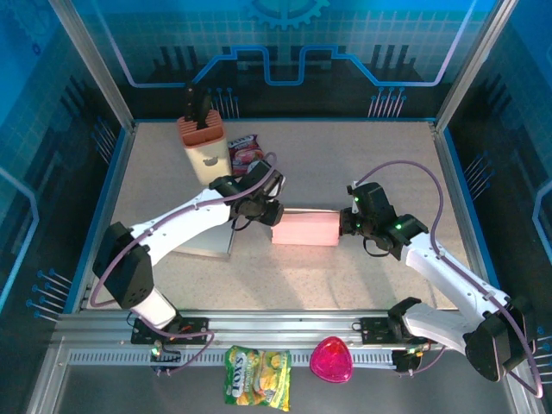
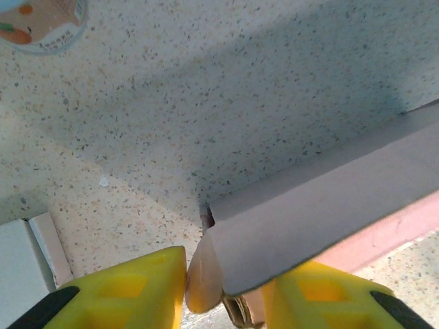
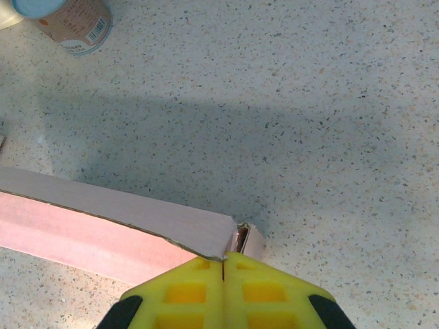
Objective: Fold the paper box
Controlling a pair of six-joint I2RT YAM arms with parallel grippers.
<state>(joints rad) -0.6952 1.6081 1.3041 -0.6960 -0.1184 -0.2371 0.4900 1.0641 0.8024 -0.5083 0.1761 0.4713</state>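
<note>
- Pink paper box (image 1: pixel 304 228) held above speckled table (image 1: pixel 362 164).
- Left gripper (image 2: pixel 226 277) part open around one box end.
- Right gripper (image 3: pixel 223 264) closed tight at other corner.

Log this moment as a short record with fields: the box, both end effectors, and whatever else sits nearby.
box: pink paper box, held above the table between the two arms
left end effector: fingers straddle the box's left end, part open around its end flap
right end effector: fingers shut, tips at the box's right end
back left: beige holder, red snack packet
in front of the arm bases: yellow snack bag, pink heart-shaped case
</note>
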